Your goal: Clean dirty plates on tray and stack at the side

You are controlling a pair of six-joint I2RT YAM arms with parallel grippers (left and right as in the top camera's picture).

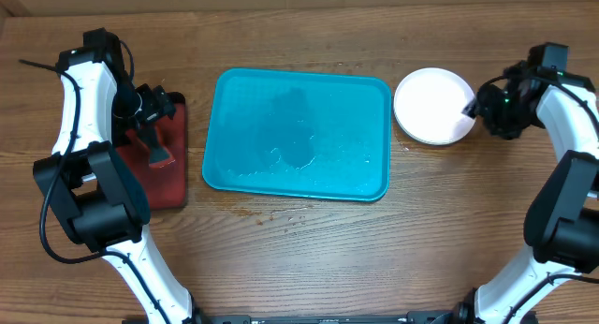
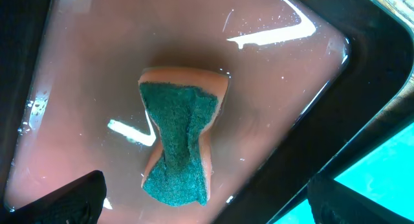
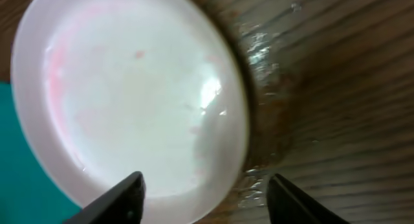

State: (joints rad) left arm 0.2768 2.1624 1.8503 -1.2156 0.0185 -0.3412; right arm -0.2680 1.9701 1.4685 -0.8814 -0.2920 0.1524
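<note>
One big teal tray (image 1: 299, 132) takes up the middle of the table (image 1: 299, 258). It carries no plate, only wet streaks. To its left lies the smaller dark red tray (image 1: 173, 184), with the left arm over it. To the right of the teal tray, just off its rim, the white plate (image 1: 429, 106) rests on the wood. I cannot tell whether other plates are stacked under it, since only the white one shows.

The sponge (image 2: 181, 143) lies loose on the wet red floor, green scouring face up. The left gripper (image 2: 207, 201) hangs above it with its jaws spread wide, holding nothing. The right gripper (image 3: 204, 198) is likewise spread, with its fingers over the plate's near edge and nothing clamped.

I judge this to be the closing step, with washing done and the plate set aside. The next move calls for lifting the right arm clear without nudging the rim.

From above the plate looks spotless. The right wrist view shows faint pink traces on it (possibly residue) and water on the wood beside it. Only the left wrist view shows that the sponge is free.
</note>
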